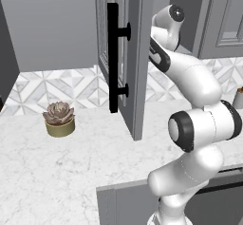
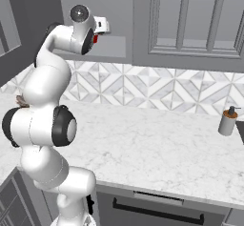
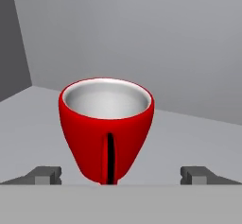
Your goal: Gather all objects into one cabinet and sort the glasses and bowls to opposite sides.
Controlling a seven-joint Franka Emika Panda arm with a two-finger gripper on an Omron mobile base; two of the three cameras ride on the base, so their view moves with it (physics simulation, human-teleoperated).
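Currently red mug (image 3: pixel 106 128) is being framed between spread gripper (image 3: pixel 121 175) fingertips, handle facing hand; cabinet door (image 1: pixel 124 53) is being left open for access.

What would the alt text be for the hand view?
A red mug with a white inside stands upright on a grey cabinet shelf, its handle facing the camera. The open gripper has one fingertip on either side of the mug, not touching it.

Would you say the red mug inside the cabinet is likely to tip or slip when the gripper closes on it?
The red mug narrows to a small foot, so a sideways nudge could probably tip it. Its glossy, curved wall may slip upward between the fingers. It looks rigid, likely ceramic, so it should not deform.
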